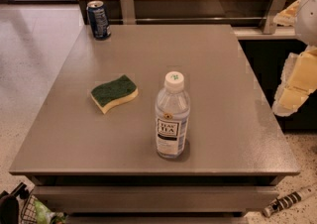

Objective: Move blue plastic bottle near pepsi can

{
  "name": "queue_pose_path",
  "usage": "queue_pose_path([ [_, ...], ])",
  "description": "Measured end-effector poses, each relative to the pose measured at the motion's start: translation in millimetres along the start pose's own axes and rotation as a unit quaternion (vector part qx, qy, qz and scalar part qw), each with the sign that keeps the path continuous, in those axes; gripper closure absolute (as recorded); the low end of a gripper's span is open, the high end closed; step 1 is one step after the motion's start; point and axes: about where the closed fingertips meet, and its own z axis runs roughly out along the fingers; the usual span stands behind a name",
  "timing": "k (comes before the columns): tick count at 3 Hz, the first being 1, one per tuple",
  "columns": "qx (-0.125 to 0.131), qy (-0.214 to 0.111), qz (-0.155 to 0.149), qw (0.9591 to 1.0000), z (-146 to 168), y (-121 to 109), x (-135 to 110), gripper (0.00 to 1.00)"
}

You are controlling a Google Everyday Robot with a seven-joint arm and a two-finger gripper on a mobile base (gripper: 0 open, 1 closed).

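The blue plastic bottle [172, 117] stands upright near the front middle of the grey table [218, 69]. It is clear plastic with a white cap and a white-and-black tea label. The pepsi can [98, 19], dark blue with a silver top, stands upright at the table's far left corner, far from the bottle. My gripper [293, 91] hangs at the right edge of the view, beyond the table's right side. It is well apart from the bottle and holds nothing that I can see.
A green-and-yellow sponge [114, 92] lies left of the bottle, between it and the can. A wooden wall with metal brackets [126, 0] runs behind the table. A striped tool [290, 200] lies on the floor at the front right.
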Motion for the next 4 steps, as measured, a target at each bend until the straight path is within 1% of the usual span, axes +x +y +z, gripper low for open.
queue_pose_path([
  [1, 0.000, 0.000, 0.000, 1.0000, 0, 0, 0, 0.00],
  [2, -0.001, -0.020, 0.004, 0.9998, 1, 2, 1, 0.00],
  [3, -0.010, -0.086, 0.013, 0.9961, 18, 6, 8, 0.00],
  [4, -0.024, -0.195, 0.007, 0.9805, 32, 21, -1, 0.00],
])
